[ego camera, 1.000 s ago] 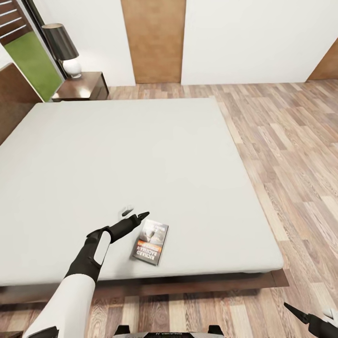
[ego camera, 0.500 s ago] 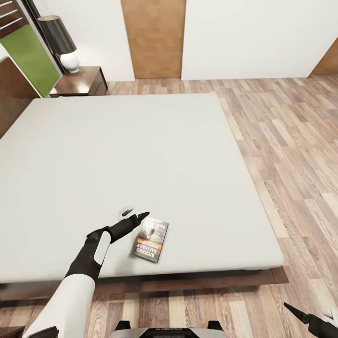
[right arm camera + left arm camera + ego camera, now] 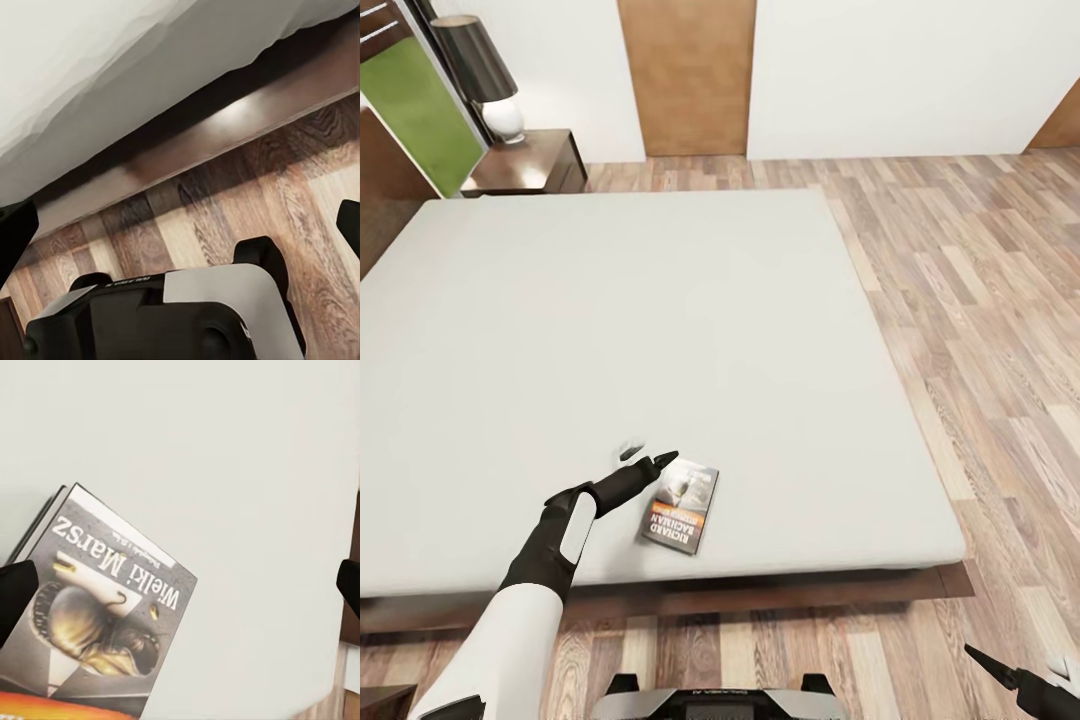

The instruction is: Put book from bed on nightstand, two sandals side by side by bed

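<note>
The right gripper [image 3: 1000, 668] is cut off at the head view's lower corner, over the floor [image 3: 980, 300]; its wrist view shows fingertips [image 3: 15, 236] spread wide, holding nothing. The left gripper [image 3: 650, 462] hangs just beside the book [image 3: 682, 506], jaws spread, the book's near corner between them. Since a second ago the camera has tilted down: nightstand [image 3: 525, 165] and lamp [image 3: 480, 75] sit higher in the picture. The book lies flat on the bed [image 3: 660, 320] near its side edge; the left wrist view alone shows the lettering "Wielki Marsz"
</note>
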You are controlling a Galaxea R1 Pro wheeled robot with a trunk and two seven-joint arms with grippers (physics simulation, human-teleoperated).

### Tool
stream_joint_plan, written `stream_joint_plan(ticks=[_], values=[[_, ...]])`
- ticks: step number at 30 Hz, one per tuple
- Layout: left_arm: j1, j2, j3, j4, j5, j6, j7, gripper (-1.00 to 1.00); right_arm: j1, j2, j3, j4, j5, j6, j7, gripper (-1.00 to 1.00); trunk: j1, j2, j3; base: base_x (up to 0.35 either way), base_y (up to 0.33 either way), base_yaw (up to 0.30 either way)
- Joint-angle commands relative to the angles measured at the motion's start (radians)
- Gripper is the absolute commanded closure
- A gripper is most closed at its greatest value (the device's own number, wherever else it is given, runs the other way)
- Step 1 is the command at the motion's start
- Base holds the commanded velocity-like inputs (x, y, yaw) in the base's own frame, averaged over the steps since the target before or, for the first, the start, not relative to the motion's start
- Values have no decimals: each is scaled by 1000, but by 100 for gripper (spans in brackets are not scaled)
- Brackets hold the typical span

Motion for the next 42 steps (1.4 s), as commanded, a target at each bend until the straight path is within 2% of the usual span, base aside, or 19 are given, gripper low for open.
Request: stream_joint_plan(ticks=[1, 12, 42], values=[[-1, -1, 5, 0, 4, 8, -3, -100, 0, 0, -8, 1, 6, 2, 4, -100, 0, -1, -2, 0, 0, 0], [-1, -1, 4, 0, 4, 8, -3, -100, 0, 0, -8, 1, 6, 2, 4, -100, 0, -1, -18, 0, 0, 0], [-1, -1, 5, -1, 4, 7, 1, -100, 0, 0, -8, 1, 6, 2, 4, -100, 0, -1, -19, 68, 0, 0]])
